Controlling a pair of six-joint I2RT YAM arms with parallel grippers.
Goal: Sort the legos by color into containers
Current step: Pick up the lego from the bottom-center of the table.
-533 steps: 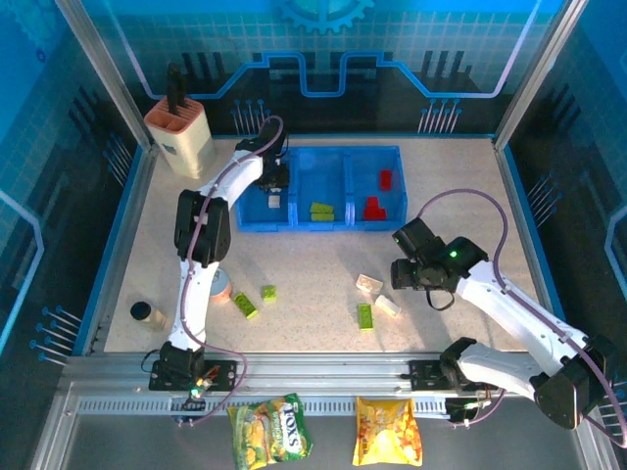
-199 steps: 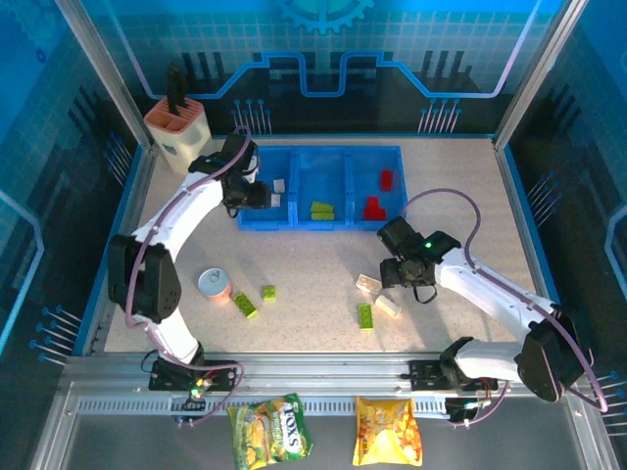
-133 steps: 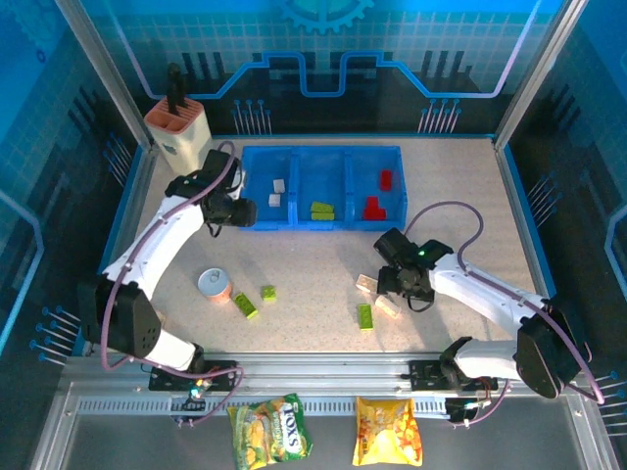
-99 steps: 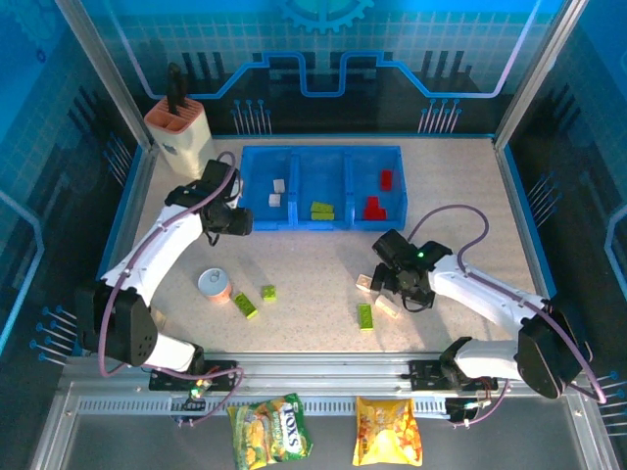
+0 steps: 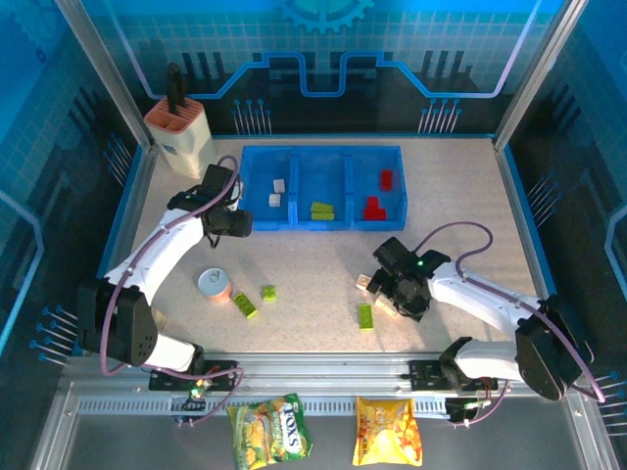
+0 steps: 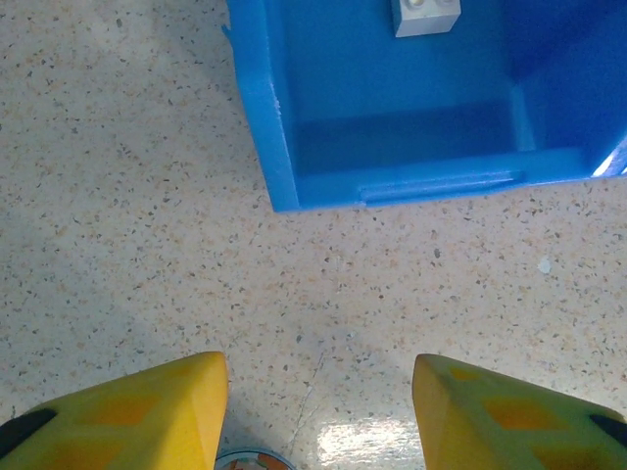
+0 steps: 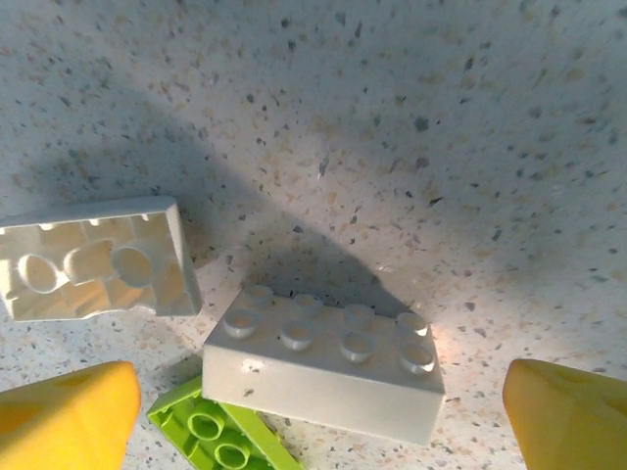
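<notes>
Lowered over a white lego (image 7: 323, 367), the right pincer (image 7: 318, 411) gapes; left pincer (image 6: 315, 397) released too.

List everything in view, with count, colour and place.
tray: one, blue, three compartments, far side of table
white bricks: two in left compartment, two loose at near right
green bricks: three loose, about two in middle compartment
red bricks: at least two, right compartment
can: one, pale top, near left
knife block: one, beige, far left corner
snack bags: two, below table edge
left gripper: open, yellow, by tray corner
right gripper: open, yellow, over a white brick
</notes>
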